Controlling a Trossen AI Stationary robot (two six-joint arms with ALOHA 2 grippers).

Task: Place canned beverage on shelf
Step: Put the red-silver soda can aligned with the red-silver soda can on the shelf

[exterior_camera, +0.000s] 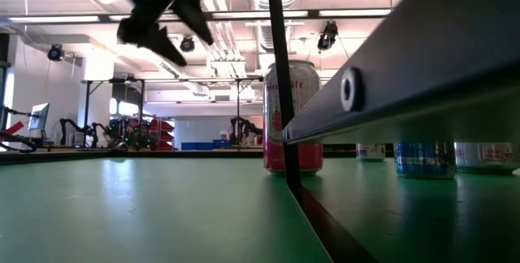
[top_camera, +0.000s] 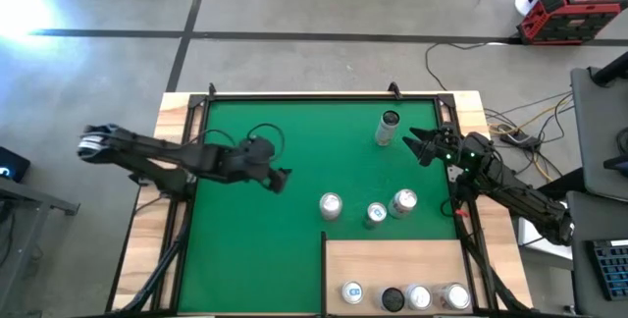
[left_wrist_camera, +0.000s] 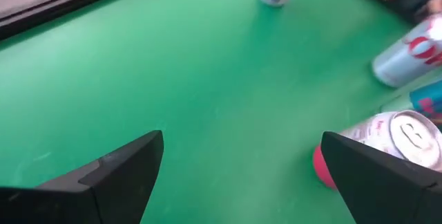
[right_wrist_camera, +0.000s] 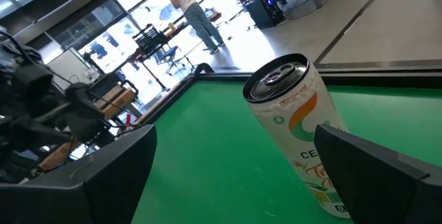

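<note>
Both claws spread: centre right claw on far white-orange aluminium can; left claw moves.

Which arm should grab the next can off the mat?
Probably right: its open claw sits right beside the tall can, which fills its wrist view. The left claw, also open, hangs farther from the pink can.
</note>
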